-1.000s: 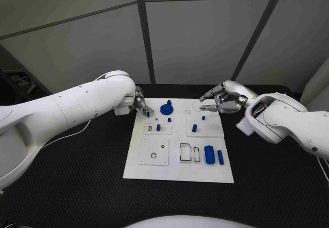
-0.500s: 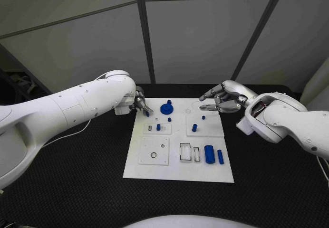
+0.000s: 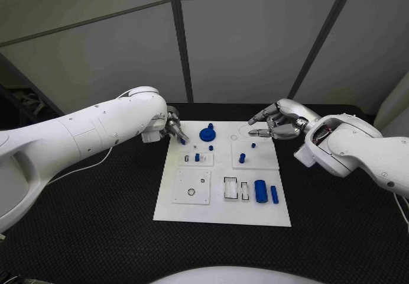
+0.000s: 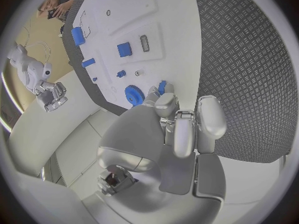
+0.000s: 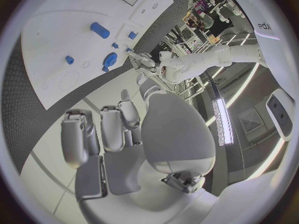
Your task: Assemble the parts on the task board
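The white task board (image 3: pixel 223 208) lies mid-table. My left hand (image 3: pixel 173 128) hovers over the board's far left corner and pinches a small blue part (image 3: pixel 181 141) in its fingertips; the left wrist view shows that part (image 4: pixel 161 88) beside the blue round gear (image 4: pixel 133 93). The gear (image 3: pixel 207 135) stands at the board's far middle. My right hand (image 3: pixel 277 125) hangs over the far right corner with its fingers apart and nothing in them, above a small blue peg (image 3: pixel 253 145). A thick blue cylinder (image 3: pixel 260 192) and a thin blue bar (image 3: pixel 274 195) lie at the near right.
Small blue pegs stand in the board's inset plates (image 3: pixel 197 158) (image 3: pixel 242 158). A square plate with a ring hole (image 3: pixel 191 188) sits at the near left, and two framed slots (image 3: pixel 231 189) are beside the cylinder. Black matting (image 3: pixel 102 225) surrounds the board.
My left hand has drifted slightly toward the board's left edge, with the small blue part still pinched. My right hand has hardly moved.
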